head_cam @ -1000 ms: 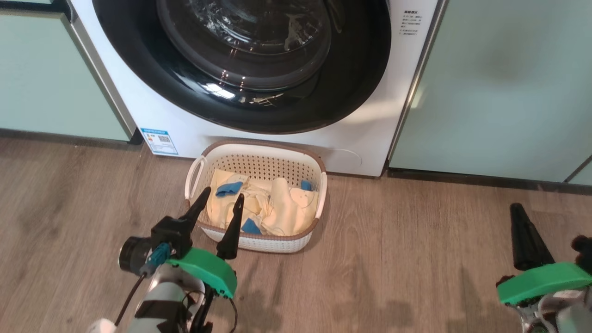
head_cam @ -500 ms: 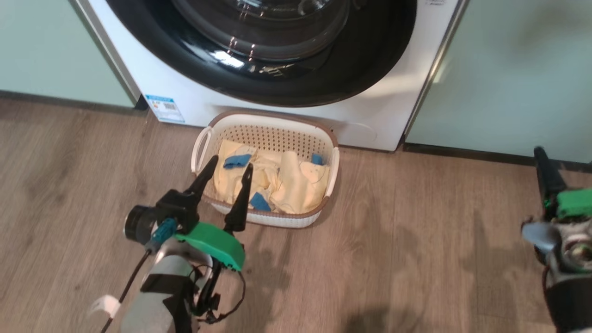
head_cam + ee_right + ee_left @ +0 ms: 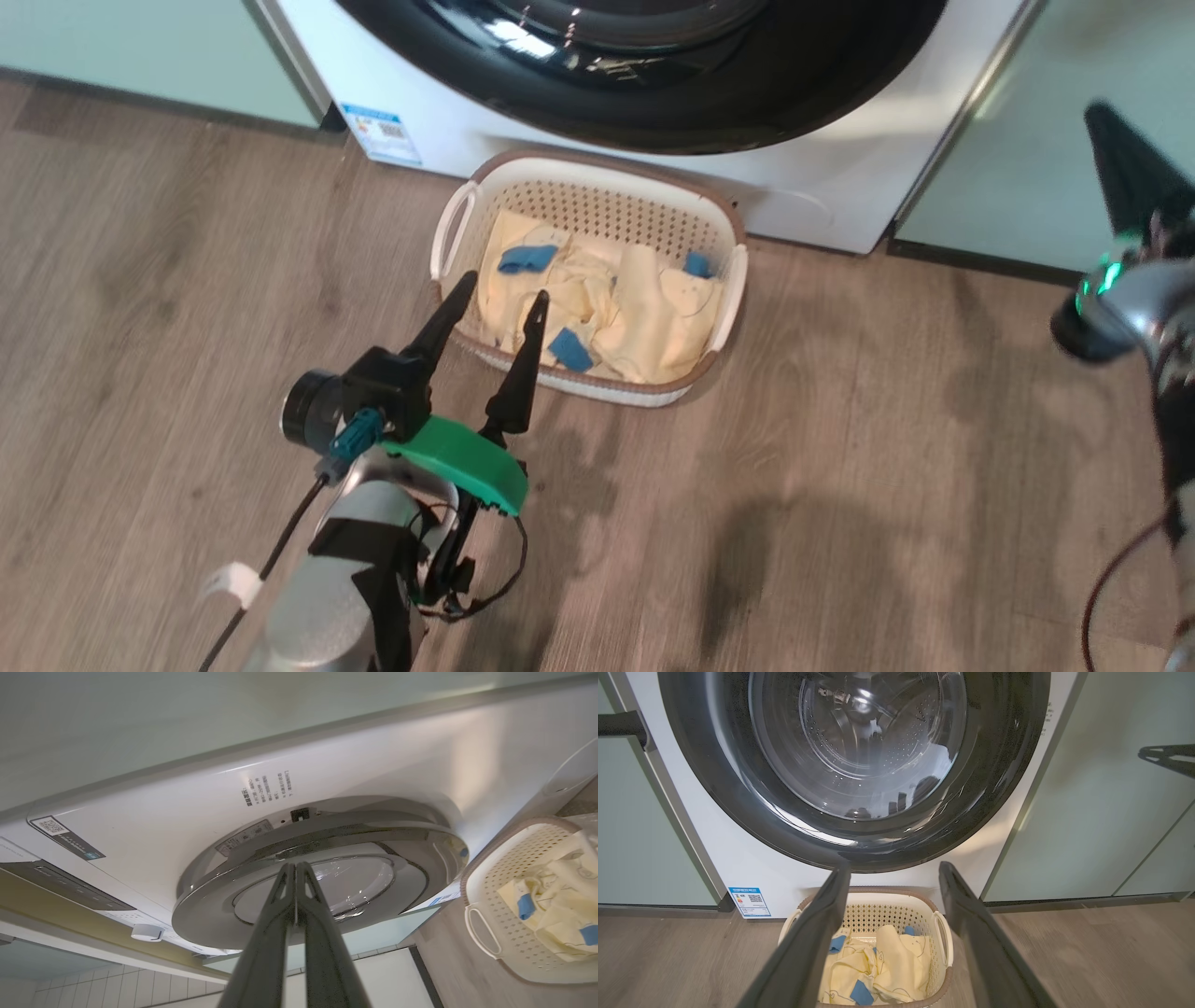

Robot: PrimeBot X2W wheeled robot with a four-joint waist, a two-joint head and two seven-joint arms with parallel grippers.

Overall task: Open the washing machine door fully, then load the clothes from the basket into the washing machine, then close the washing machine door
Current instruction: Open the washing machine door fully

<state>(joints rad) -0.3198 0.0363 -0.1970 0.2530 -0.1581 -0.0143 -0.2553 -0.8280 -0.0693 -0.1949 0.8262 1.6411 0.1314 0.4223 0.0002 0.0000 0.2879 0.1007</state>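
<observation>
Over on the left a pale green cabinet panel [image 3: 140,37] meets the wood-look floor [image 3: 140,280], and just beside it begins the white front of the washing machine [image 3: 822,177], with a small blue sticker [image 3: 381,133] low at its left corner. The left pincer [image 3: 504,287] hangs low over the floor, its two dark fingers spread wide with nothing between them. Its tips reach the near left corner of the basket [image 3: 602,198], though I cannot tell whether they touch the rim. The basket sits on the floor right up against the foot of the machine, below the door. The clothes [image 3: 644,313] lie crumpled inside it, pale yellow with blue patches showing. Above it the washing machine door [image 3: 653,117] shows its glossy black rim, and from the left wrist the steel drum is visible through the glass bowl. The door stands ajar, with a gap between it and the machine's front. Further right, the right pincer [image 3: 1102,121] is raised in front of the right-hand cabinet panel [image 3: 1008,187], well apart from the basket. Its fingers are pressed tight together on nothing, and from its own wrist the tips point at the door's glass
</observation>
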